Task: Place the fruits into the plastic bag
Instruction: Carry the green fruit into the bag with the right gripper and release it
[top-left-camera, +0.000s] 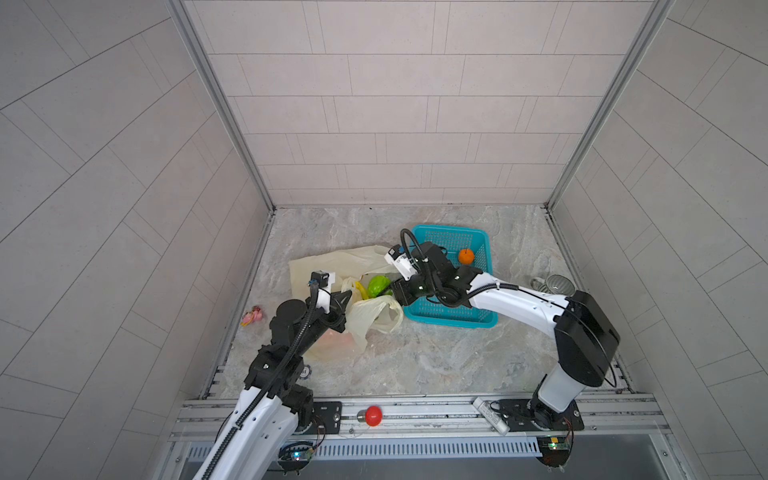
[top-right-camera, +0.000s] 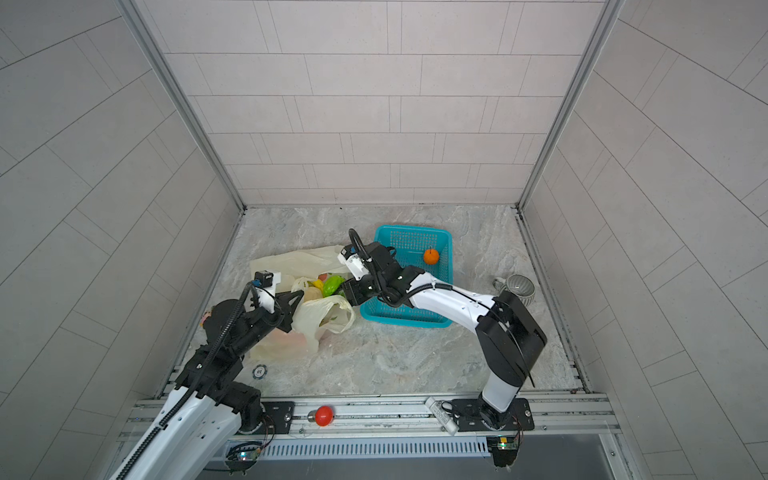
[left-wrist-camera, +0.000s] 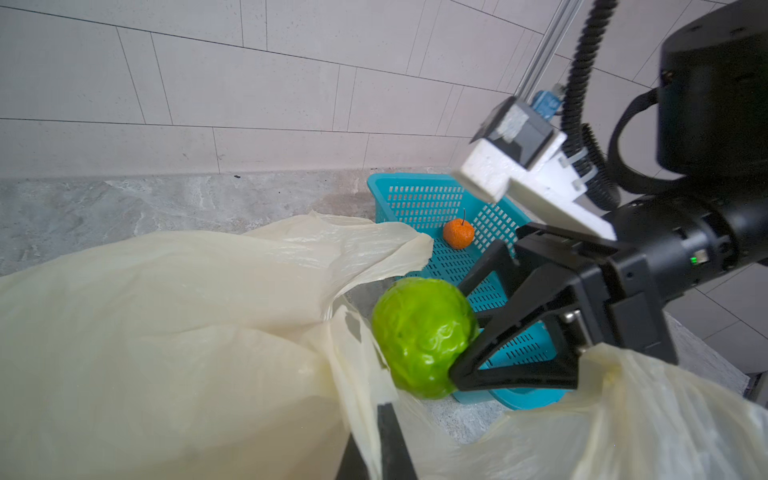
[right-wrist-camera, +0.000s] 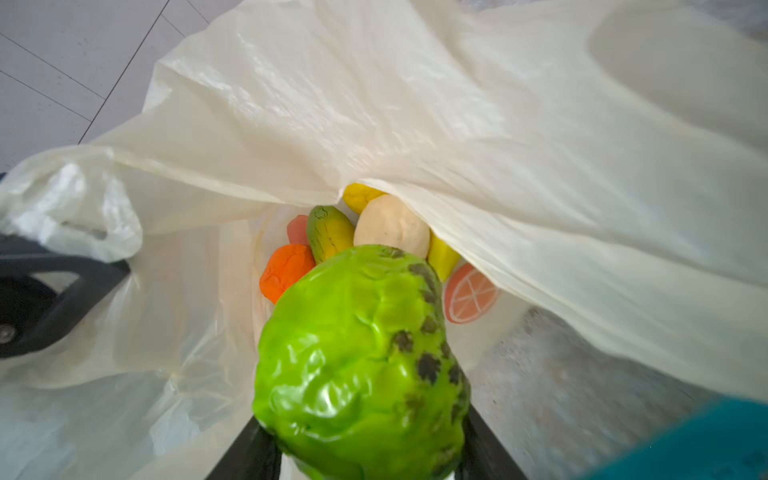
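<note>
Currently the right fingers (left-wrist-camera: 498, 376) stand about half open and clamp the green fruit (left-wrist-camera: 422, 336) across its rear half, at the mouth of the plastic bag (left-wrist-camera: 166, 311). The left fingers (right-wrist-camera: 89, 266) are fully closed on a bunched edge of the bag and hold the mouth up.

Inside the bag lie an orange piece (right-wrist-camera: 286, 270), a beige round fruit (right-wrist-camera: 392, 226), a yellow piece (right-wrist-camera: 361, 195) and a green-yellow one (right-wrist-camera: 330, 232). One orange fruit (top-left-camera: 466, 256) sits in the teal mesh basket (top-left-camera: 451, 228), which stands on the surface just beside the bag.

Handling notes:
- Green fruit: glossy, lumpy skin; probably light and hollow. Expect it to slip if pinched near an end. Grip across the widest part.
- Bag: thin, limp film. It probably collapses when let go. Hold it at the rim or a handle.
- Orange fruit: small and round, likely to roll. Take it from above across its middle, clear of the stem.
</note>
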